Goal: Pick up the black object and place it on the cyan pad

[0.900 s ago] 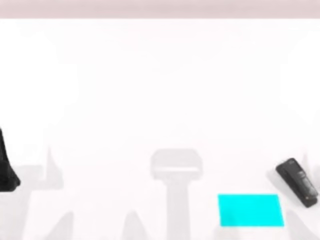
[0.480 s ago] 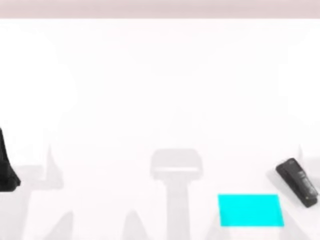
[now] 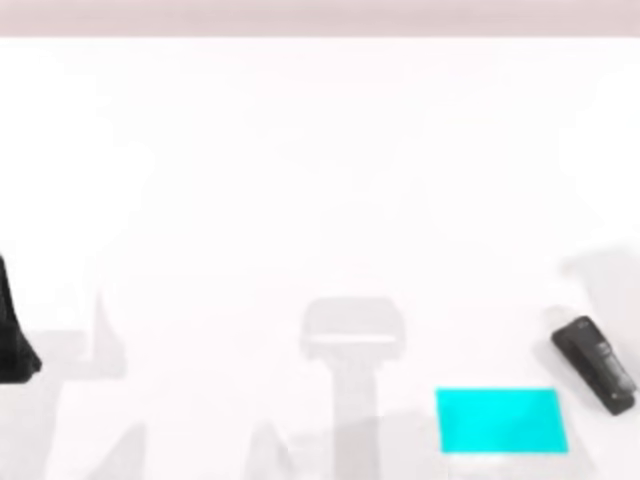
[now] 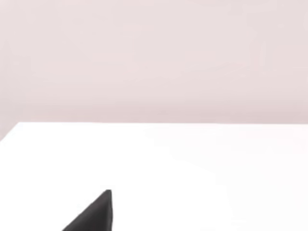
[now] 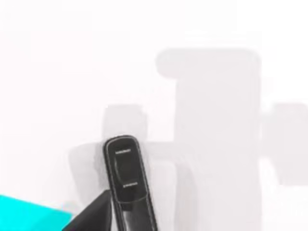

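The black object (image 3: 595, 363) is a slim bar lying askew near the table's right edge, just up and right of the cyan pad (image 3: 502, 420), and apart from it. In the right wrist view the black object (image 5: 127, 180) lies flat on the table, with one dark fingertip (image 5: 94, 215) of my right gripper close beside it and a corner of the cyan pad (image 5: 29, 216) nearby. Nothing is held, and the jaws look spread. The right arm itself is outside the top view. My left arm (image 3: 12, 340) sits parked at the left edge, with one fingertip (image 4: 96, 216) showing over bare table.
Grey shadows of the arms and the camera stand fall across the front of the white table (image 3: 320, 200). The table's back edge meets a pale wall (image 4: 154, 57).
A grey shadow has appeared above the black object at the right edge, and the shadows at the front have shifted. The black object, the cyan pad and the left arm have not moved.
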Robot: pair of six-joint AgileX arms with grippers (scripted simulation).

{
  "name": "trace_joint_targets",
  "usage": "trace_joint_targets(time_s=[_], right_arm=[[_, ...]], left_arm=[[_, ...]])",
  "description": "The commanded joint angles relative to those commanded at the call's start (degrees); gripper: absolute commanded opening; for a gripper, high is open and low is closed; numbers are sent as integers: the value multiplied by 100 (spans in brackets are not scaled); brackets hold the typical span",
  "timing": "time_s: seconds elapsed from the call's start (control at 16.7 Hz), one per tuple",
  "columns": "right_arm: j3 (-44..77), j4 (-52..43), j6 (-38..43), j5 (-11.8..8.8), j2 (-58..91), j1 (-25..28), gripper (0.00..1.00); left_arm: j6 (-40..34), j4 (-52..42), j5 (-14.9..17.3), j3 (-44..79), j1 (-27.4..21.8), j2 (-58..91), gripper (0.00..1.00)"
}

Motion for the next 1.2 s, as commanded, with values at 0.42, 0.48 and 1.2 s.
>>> trace_joint_targets(time_s=[0.42,0.48,1.2], right_arm=[[2291,-2238,-400,4,3191,558,100],[2539,-2456,-440,2,3504,614,100],[2967,-2740,-537,-4,4308,738,100]], left_arm=[[0,0,0,0,0,0,100],[0,0,0,0,0,0,100],[0,0,0,0,0,0,100]])
